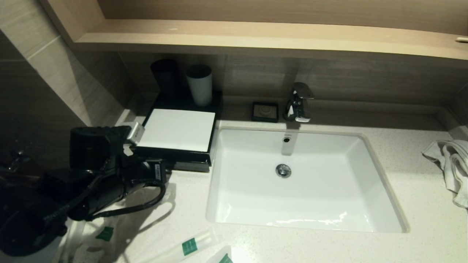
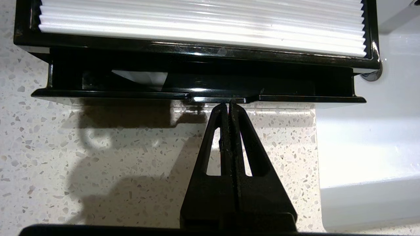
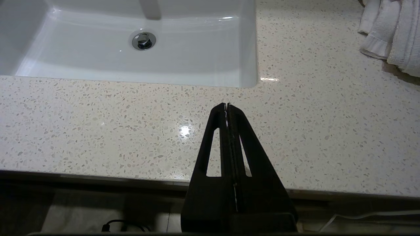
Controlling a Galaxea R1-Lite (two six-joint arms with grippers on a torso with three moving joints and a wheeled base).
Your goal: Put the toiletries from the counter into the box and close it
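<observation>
The black box point(image 1: 179, 131) with its white top panel stands on the counter point(image 1: 420, 190) left of the sink. Its shallow front drawer point(image 2: 197, 96) is a little way out, and a whitish packet point(image 2: 141, 78) shows inside. My left gripper point(image 2: 228, 104) is shut with nothing between its fingers, tips against the middle of the drawer's front lip. Toiletries lie near the counter's front edge: a long packet point(image 1: 190, 246), a second point(image 1: 225, 257), and a third point(image 1: 106, 233) partly under my left arm. The right gripper point(image 3: 227, 105) is shut over the counter's front edge.
A white sink basin point(image 1: 365, 175) with a chrome faucet point(image 1: 298, 102) fills the middle. A small black soap dish point(image 1: 265, 111) sits behind it. A black cup point(image 1: 166, 76) and a white cup point(image 1: 200, 84) stand on the back part of the box's top. A white towel point(image 1: 451, 164) lies far right.
</observation>
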